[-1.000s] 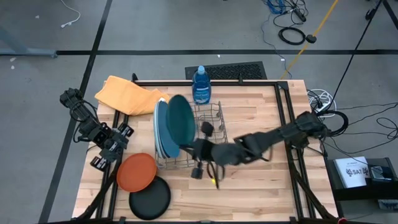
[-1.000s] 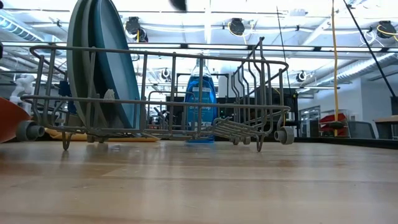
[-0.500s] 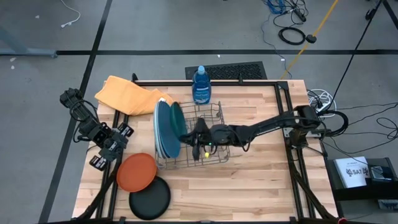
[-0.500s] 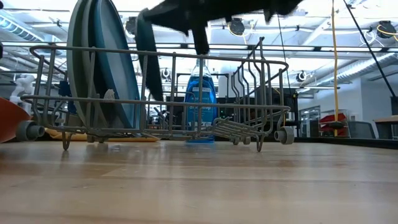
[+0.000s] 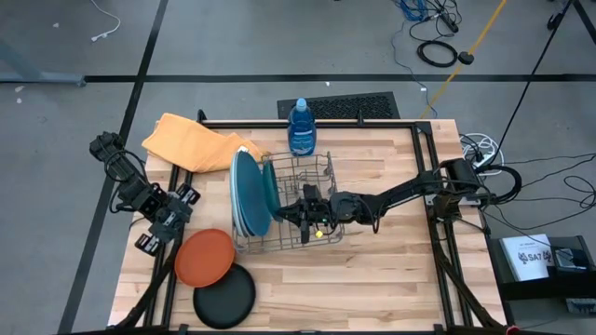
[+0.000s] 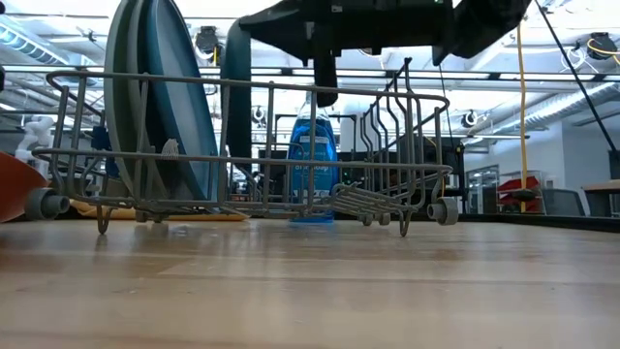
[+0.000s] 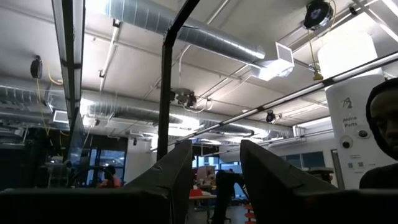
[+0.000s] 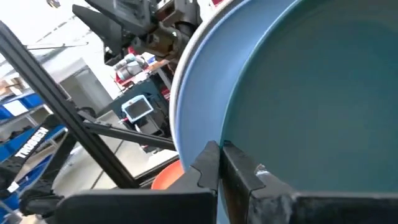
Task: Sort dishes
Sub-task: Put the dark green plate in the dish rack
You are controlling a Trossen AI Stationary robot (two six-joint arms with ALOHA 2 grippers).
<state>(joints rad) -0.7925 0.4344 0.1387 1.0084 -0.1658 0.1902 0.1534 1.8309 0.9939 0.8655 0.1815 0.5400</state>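
The dark teal plate stands on edge in the wire rack, just right of three upright plates. It shows edge-on in the low view. My right gripper reaches in over the rack from the right and is shut on it. The orange plate and the black plate lie flat on the table at the near left. My left gripper is open and empty at the table's left edge, pointing up. My right gripper pinches the dark teal plate's rim between its two fingers. They come from the table's right, roughly level, above the rack. The plate stands upright, its lower part down among the rack's wires, next to the light blue plate.
A blue bottle stands behind the rack and an orange cloth lies at the far left. The rack's right half holds no plates. Bare wood lies near and right of the rack.
My right gripper has gone down over the rack with the dark teal plate. The plate has turned from tilted, face showing from above, to upright and edge-on, and has sunk into the rack beside the other plates.
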